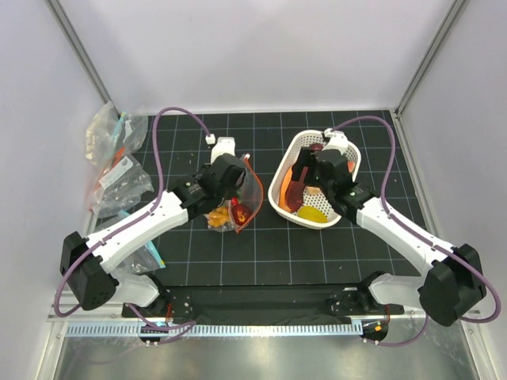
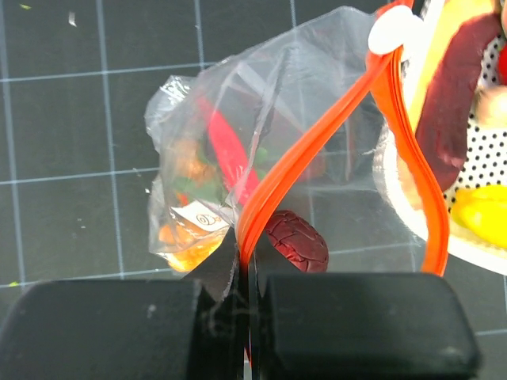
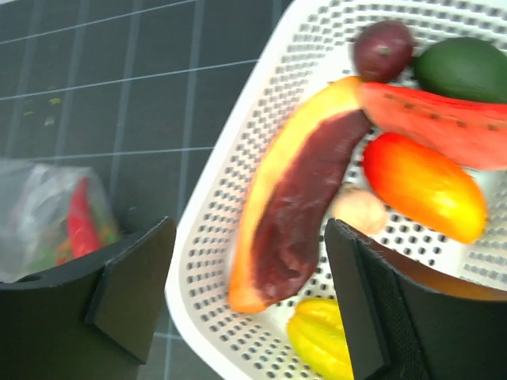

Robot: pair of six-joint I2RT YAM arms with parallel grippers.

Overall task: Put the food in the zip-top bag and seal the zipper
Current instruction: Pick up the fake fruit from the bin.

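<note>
Where the black gridded mat (image 1: 198,245) reaches the wall at the upper left of the overhead view, a heap of clear plastic bags with teal marks (image 1: 111,162) lies by itself. Left of centre, the left gripper (image 1: 228,178) is clamped tight on the narrow red-orange zipper (image 1: 255,190) of the clear, thin zip-top bag (image 1: 230,210); in its wrist view the black fingers (image 2: 103,332) meet at the bottom edge with the strip nipped between them. Above them the strip parts into two bands that bow apart, so the mouth gapes; the small white slider (image 2: 394,30) sits at the top right. The pouch sags on the mat left of the strip, holding a red toy chili (image 2: 226,150), orange pieces (image 2: 186,237) and green bits (image 2: 194,186); a dark red wrinkled piece (image 2: 297,237) shows just right of the strip, and whether it is inside I cannot tell. Right of centre, just beside the bag, stands the white perforated plastic basket (image 1: 279,194). Over it hangs the right gripper (image 3: 249,293), jaws spread wide and gripping nothing, one finger outside the basket wall, the other over its inside; between them lies a long yellow-and-maroon toy slice (image 3: 293,214). Further right are a round purple piece (image 3: 382,49), a dark green piece (image 3: 467,67), a long red piece (image 3: 444,123), a red-to-yellow piece (image 3: 424,186) and, bottom centre, a yellow piece (image 3: 321,336).
</note>
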